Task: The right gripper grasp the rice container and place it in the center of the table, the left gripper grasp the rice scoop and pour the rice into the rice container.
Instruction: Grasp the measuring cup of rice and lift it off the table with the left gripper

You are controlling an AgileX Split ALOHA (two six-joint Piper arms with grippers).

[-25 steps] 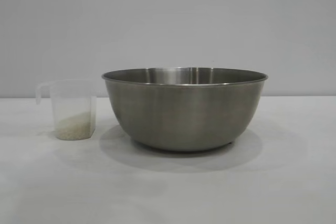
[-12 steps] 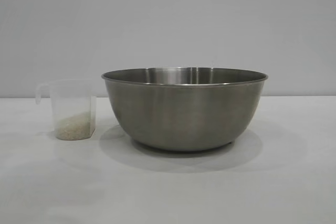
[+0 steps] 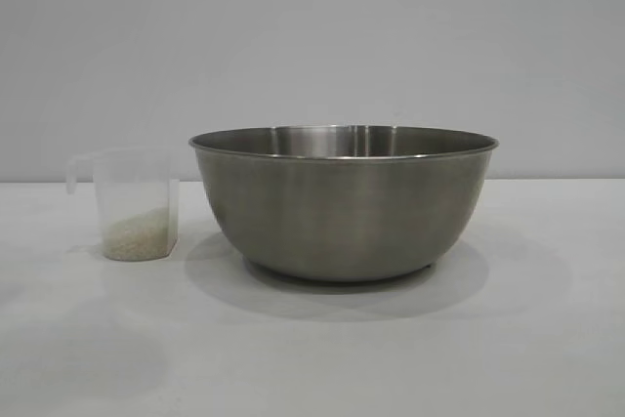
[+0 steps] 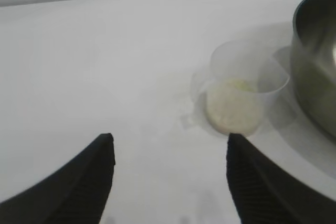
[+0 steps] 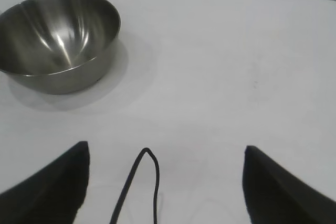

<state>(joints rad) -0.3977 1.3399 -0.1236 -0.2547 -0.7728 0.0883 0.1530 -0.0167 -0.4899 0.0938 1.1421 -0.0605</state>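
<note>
The steel bowl (image 3: 344,204) stands upright on the white table (image 3: 312,358), near the middle in the exterior view. Just beside it, on the left arm's side, stands the small clear cup (image 3: 137,204), upright and apart from the bowl, its loop handle pointing away from the bowl. A low layer of rice (image 3: 140,236) lies in the bottom of the cup.

The left tool (image 4: 170,177) hovers over the table short of the cup, fingers spread wide and holding nothing. The right tool (image 5: 167,182) hovers well apart from the bowl, also spread wide and empty, with a thin black cable (image 5: 137,187) showing between its fingers.
</note>
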